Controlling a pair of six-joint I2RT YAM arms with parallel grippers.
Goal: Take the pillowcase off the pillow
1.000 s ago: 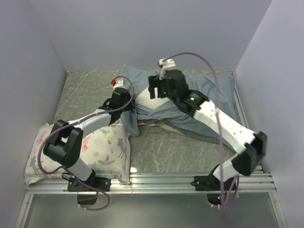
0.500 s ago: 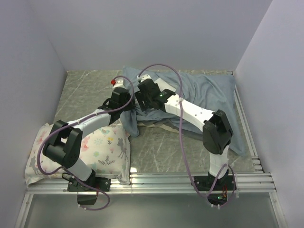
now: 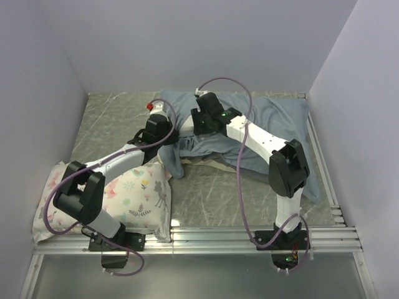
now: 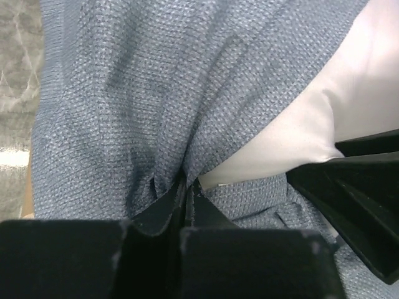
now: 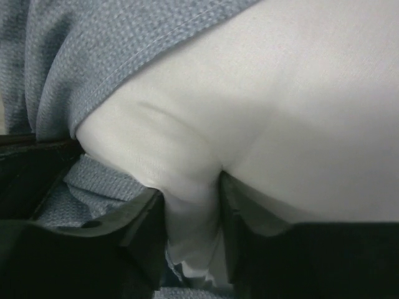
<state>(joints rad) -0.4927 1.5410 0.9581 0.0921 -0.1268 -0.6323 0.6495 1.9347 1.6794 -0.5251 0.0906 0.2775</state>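
Note:
The pillowcase (image 3: 274, 118) lies at the back of the table with its grey-blue inner side showing, bunched at its left end. My left gripper (image 3: 169, 142) is shut on a fold of that cloth (image 4: 124, 93), with the jaws (image 4: 187, 187) pressed together. The white pillow (image 4: 324, 106) bulges out of the opening just right of it. My right gripper (image 3: 190, 128) is shut on a corner of the pillow (image 5: 287, 106), and white fabric is pinched between its fingers (image 5: 191, 205). Pillowcase cloth (image 5: 87, 56) lies over the pillow's upper left.
A smaller floral-print pillow (image 3: 128, 193) lies at the front left under my left arm. Grey walls enclose the table on the left, back and right. A metal rail (image 3: 218, 237) runs along the near edge by the arm bases.
My right arm folded in and its wrist swung left to the pillowcase opening, then shifted slightly right and back. My left gripper stayed put, holding the cloth.

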